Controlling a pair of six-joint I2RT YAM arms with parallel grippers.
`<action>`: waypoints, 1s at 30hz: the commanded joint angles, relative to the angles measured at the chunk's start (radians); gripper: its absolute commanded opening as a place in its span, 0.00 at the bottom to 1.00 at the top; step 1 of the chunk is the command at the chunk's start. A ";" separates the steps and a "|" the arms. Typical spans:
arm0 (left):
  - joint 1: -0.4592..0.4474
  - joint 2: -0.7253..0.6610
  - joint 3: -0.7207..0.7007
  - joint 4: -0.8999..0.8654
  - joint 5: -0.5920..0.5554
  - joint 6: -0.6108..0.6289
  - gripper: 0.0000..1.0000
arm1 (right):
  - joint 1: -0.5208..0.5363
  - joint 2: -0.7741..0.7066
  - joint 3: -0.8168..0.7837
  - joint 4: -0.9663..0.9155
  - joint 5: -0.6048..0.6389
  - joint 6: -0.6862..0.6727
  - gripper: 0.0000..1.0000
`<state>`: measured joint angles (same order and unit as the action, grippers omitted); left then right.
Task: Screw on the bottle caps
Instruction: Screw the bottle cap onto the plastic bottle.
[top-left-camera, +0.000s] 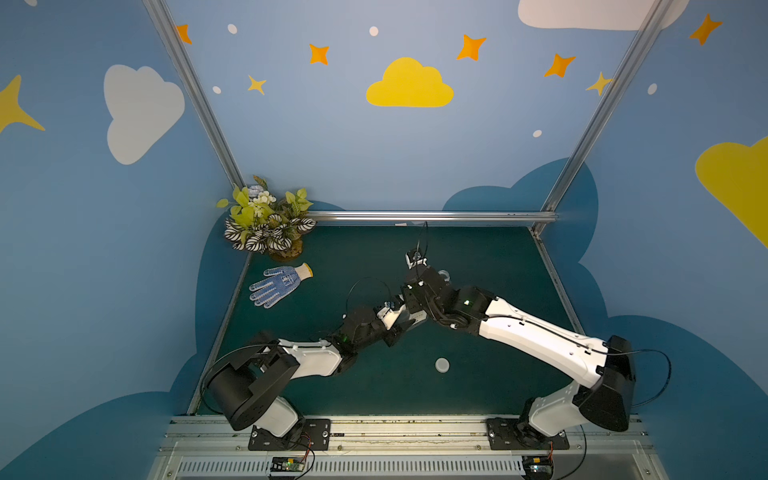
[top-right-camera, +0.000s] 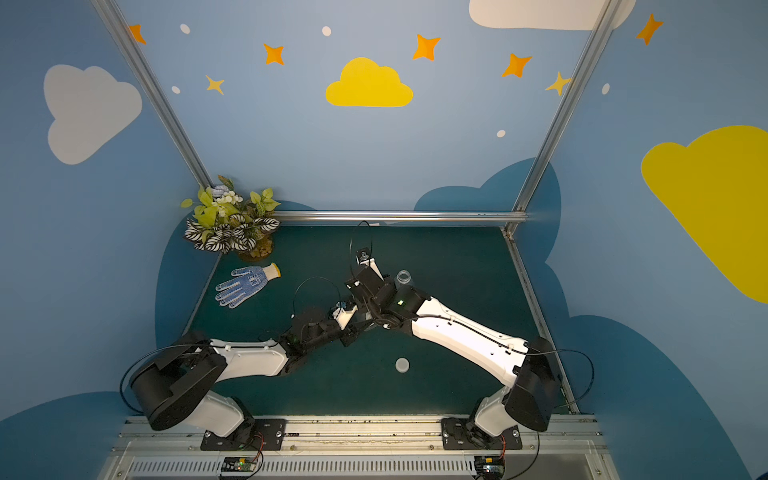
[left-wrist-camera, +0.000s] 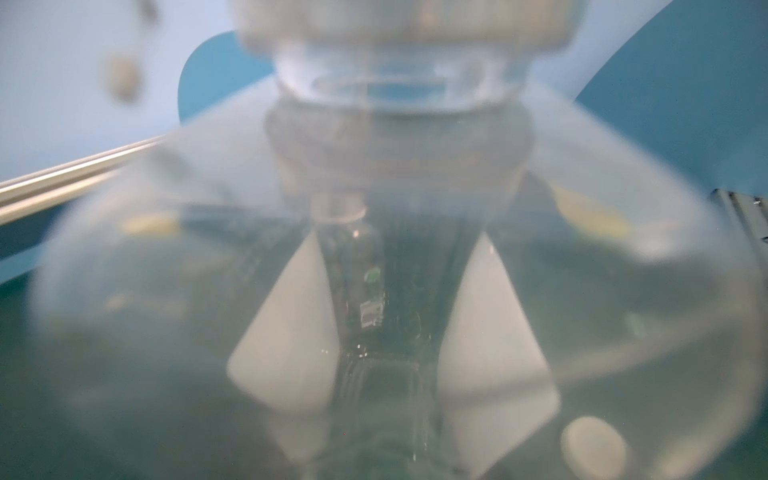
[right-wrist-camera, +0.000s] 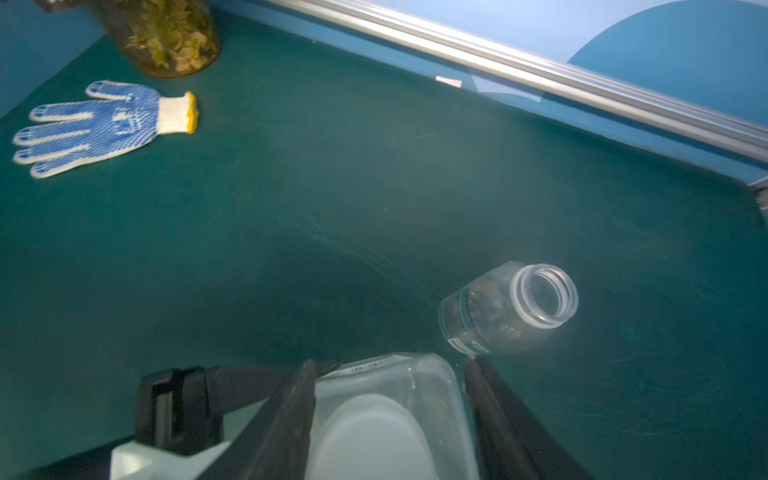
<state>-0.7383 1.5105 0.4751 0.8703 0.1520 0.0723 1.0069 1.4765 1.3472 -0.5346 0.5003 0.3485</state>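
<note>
Clamping clear flat-sided plastic bottle (right-wrist-camera: 436, 376) in left gripper (top-left-camera: 401, 326); straddling its round white cap (right-wrist-camera: 370, 436), right gripper (right-wrist-camera: 395, 365) agape. Nearby: uncapped round clear bottle (right-wrist-camera: 498, 316).

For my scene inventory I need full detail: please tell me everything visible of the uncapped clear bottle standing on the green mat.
The uncapped bottle looks like clear plastic, with a wide threaded neck and an open mouth. A label with dark print shows on its side. It stands upright on the green mat, and only the mat touches it. In both top views the right arm hides its body, so little more than the mouth ring shows.
</note>
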 joint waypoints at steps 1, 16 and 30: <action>0.016 -0.035 0.019 0.076 0.092 -0.002 0.02 | -0.042 -0.067 -0.026 0.056 -0.212 -0.098 0.68; 0.073 -0.019 0.056 0.006 0.303 -0.049 0.02 | -0.199 -0.198 -0.106 0.144 -0.687 -0.302 0.89; 0.111 0.040 0.141 -0.080 0.540 -0.108 0.02 | -0.411 -0.213 -0.125 0.180 -1.082 -0.371 0.60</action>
<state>-0.6319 1.5326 0.5922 0.8028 0.6266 -0.0170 0.6079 1.2934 1.2369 -0.3820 -0.4812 -0.0036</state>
